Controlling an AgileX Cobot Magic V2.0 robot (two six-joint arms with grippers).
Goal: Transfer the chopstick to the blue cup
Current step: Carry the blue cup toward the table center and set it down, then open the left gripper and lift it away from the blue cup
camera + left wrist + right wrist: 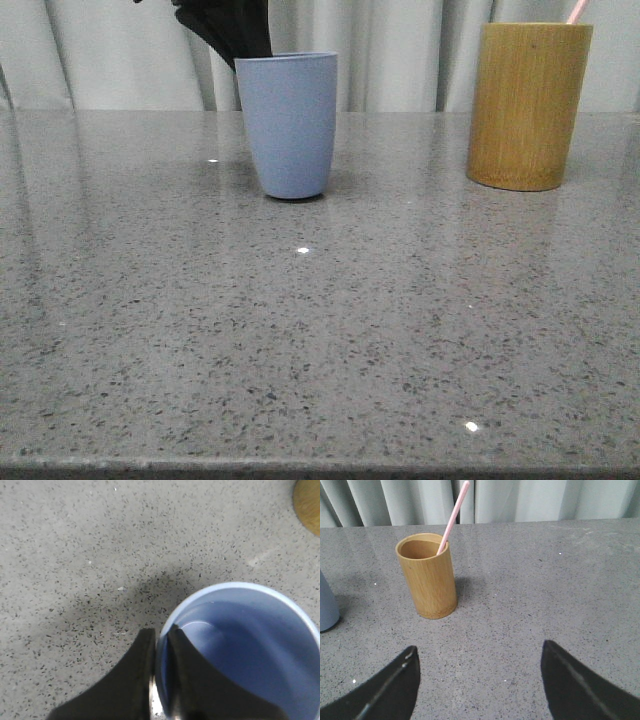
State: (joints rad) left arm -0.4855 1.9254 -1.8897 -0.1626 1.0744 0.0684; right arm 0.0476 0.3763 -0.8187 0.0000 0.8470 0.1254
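The speckled grey stone table [330, 330] carries two vessels, and the bamboo cylinder [529, 105] serves as the landmark here. It stands upright toward the robot's right, and the pink chopstick [454, 516] leans inside it against the rim, only its upper end showing (one stick is all I can make out), so it is ready to be drawn upward. The blue cup [288, 123] stands upright well apart from the bamboo cylinder, on the robot's left of it, and looks empty in the left wrist view; nothing has been transferred yet, by my reading.

The left gripper [161, 645] sits at the blue cup's rim, its fingers nearly together with one inside and one outside the wall, apparently pinching it, most likely to steady the cup for the drop.

The right gripper [479, 672] is spread wide and holds nothing. It faces the bamboo cylinder from near, still short of it, with the chopstick ahead of the fingers and untouched.
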